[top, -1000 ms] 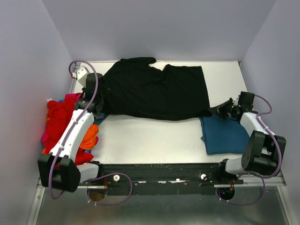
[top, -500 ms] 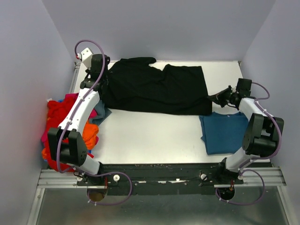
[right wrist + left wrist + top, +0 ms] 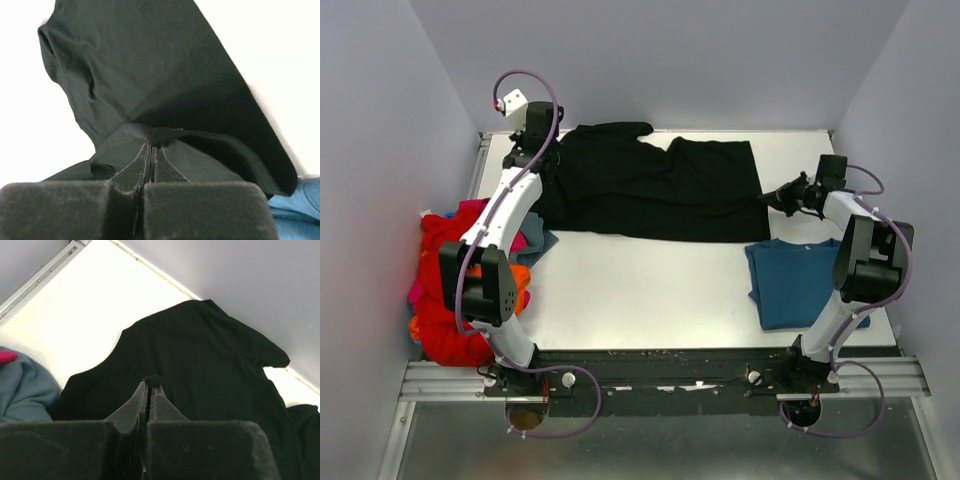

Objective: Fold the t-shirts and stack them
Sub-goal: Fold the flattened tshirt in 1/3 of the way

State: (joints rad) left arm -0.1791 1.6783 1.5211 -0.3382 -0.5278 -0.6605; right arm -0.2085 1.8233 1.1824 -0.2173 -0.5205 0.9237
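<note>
A black t-shirt (image 3: 650,190) lies spread across the far half of the table, one sleeve pointing to the back wall. My left gripper (image 3: 542,168) is shut on its left edge; in the left wrist view the fingertips (image 3: 150,382) pinch a nub of black cloth (image 3: 210,355). My right gripper (image 3: 776,200) is shut on the shirt's right corner; its tips (image 3: 152,142) clamp a folded hem of the black t-shirt (image 3: 150,65). A folded teal-blue t-shirt (image 3: 800,285) lies at the near right, its edge (image 3: 295,215) below the held corner.
A heap of red, orange and pink t-shirts (image 3: 445,265) hangs over the table's left edge, with a grey-blue one (image 3: 535,240) beside it, also in the left wrist view (image 3: 25,390). The white table (image 3: 640,290) is walled at back and sides.
Both arms have stretched toward the back wall, pulling the black t-shirt with them. Its near edge now lies farther from the front, off the teal-blue t-shirt.
</note>
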